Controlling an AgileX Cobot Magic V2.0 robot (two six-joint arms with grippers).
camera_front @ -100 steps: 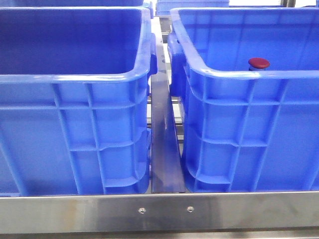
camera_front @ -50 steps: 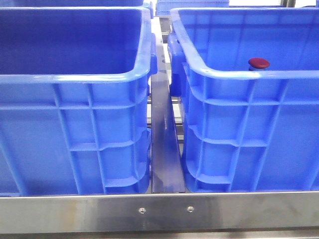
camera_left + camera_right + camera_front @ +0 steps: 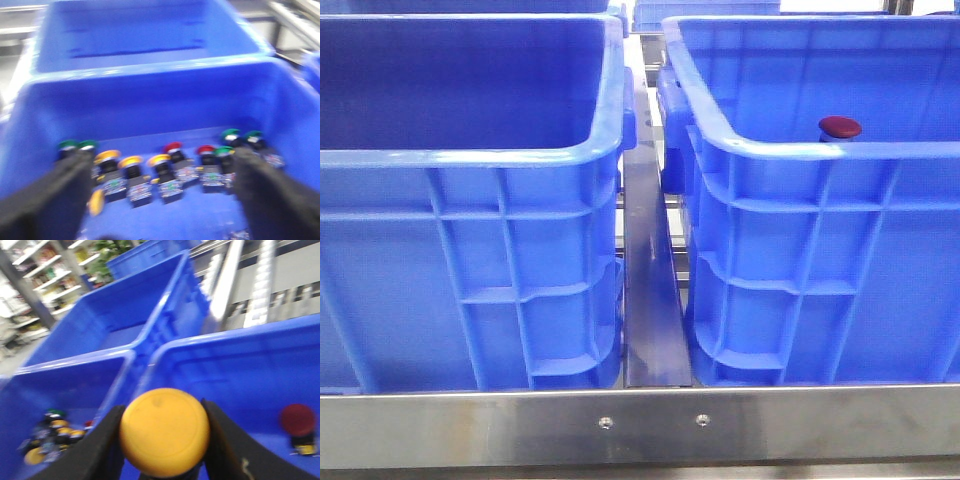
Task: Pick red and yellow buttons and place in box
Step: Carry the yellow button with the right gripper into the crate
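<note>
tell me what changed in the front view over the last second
Nothing visibly changed. The red button sits in the same spot inside the right-hand crate, the left-hand crate has not shifted, and neither arm enters the front view.

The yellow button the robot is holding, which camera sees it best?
The right wrist view: the yellow button fills the middle, clamped in the right gripper. The front view misses it; the left wrist view shows only other, blurry buttons.
</note>
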